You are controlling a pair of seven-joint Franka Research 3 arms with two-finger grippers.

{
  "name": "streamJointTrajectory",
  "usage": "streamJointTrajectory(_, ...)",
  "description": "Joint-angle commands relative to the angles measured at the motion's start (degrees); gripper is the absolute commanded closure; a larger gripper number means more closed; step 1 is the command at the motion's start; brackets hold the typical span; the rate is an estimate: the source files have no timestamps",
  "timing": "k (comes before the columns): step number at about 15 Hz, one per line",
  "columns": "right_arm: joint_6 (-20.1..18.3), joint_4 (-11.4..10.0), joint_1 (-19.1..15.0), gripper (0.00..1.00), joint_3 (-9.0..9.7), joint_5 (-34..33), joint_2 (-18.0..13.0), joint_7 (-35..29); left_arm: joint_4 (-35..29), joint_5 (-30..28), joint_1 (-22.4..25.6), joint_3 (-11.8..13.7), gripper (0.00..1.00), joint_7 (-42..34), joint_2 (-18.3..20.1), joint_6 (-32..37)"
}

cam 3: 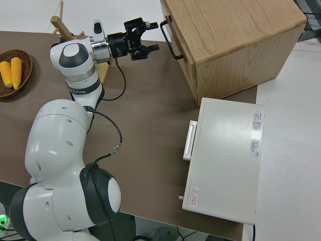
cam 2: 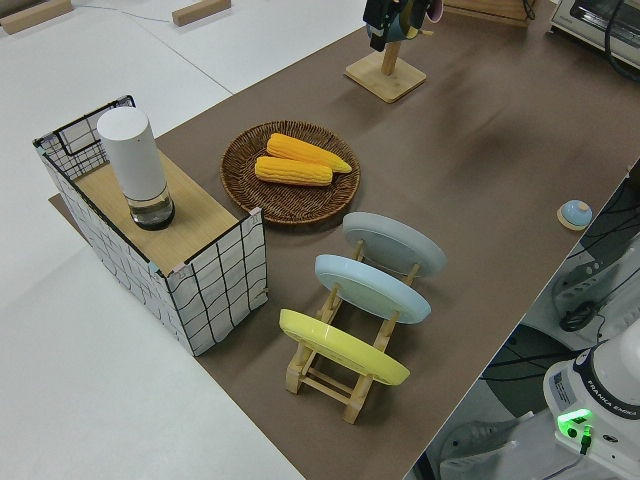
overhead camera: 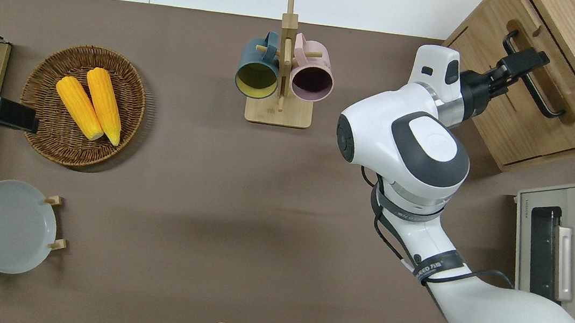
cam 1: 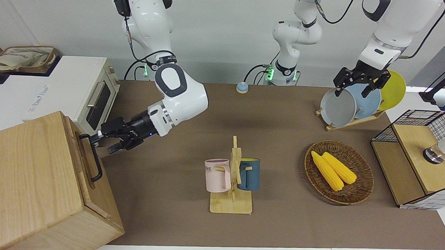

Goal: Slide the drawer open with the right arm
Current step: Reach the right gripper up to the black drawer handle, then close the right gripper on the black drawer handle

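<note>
We see the drawer (cam 1: 83,161) at the lower left of the front frame, set in the face of the big pale cabinet (cam 1: 28,185) at the right arm's end of the bench (cam 1: 193,113); it looks fully shut, its front flush with the cabinet face; its black bar handle (cam 1: 91,157) stands proud of the wood, which leaves room for a finger to slip in under it.

The right gripper (cam 1: 104,140) reaches sideways from the centre of the frame toward the upper end of that handle; in the overhead frame the right gripper (overhead camera: 520,59) sits at the upper right, right at the bar's end; its fingers are spread, both still short of the bar, on its near side, not yet pinching it; we judge the wrist is laid level so that a straight pull runs along the drawer's travel.

The white toaster oven (cam 1: 79,94) stands just beside the cabinet, nearer the robots; the mug rack (cam 1: 232,181) stands mid-bench, well apart; the left arm is parked, its fingers spread.
</note>
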State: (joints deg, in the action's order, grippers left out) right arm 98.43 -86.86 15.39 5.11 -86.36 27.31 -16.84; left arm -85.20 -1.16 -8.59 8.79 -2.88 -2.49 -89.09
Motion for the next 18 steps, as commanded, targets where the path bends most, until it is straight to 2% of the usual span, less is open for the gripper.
streamJointTrajectory(1, 1.42, -1.39, -1.94, 0.017, 0.43, -5.21, 1.08, -2.06, 1.17, 0.63, -0.99, 0.96, 0.0, -0.45, -0.77, -0.03)
streamJointTrajectory(5, 1.5, -1.56, -2.12, 0.017, 0.43, -7.5, 2.4, -4.16, 1.17, 0.71, -0.99, 0.96, 0.0, -0.45, -0.77, -0.03)
streamJointTrajectory(8, 1.5, -2.7, -2.38, 0.028, 0.43, -9.79, 2.58, -5.22, 1.17, 0.63, -0.99, 0.96, 0.0, -0.45, -0.77, -0.03)
streamJointTrajectory(10, 1.5, -2.97, -2.47, 0.09, 0.43, -10.23, 2.58, -5.4, 1.17, 0.63, -0.99, 0.96, 0.0, -0.45, -0.77, -0.03)
streamJointTrajectory(12, 1.42, -3.06, -2.47, 0.224, 0.43, -10.32, 2.84, -5.31, 1.17, 0.63, -0.99, 0.96, 0.0, -0.45, -0.77, -0.03)
streamJointTrajectory(18, 1.33, -3.85, -3.09, 0.824, 0.43, -11.2, 2.84, -5.31, 1.17, 0.71, -0.99, 0.96, 0.0, -0.45, -0.77, -0.03)
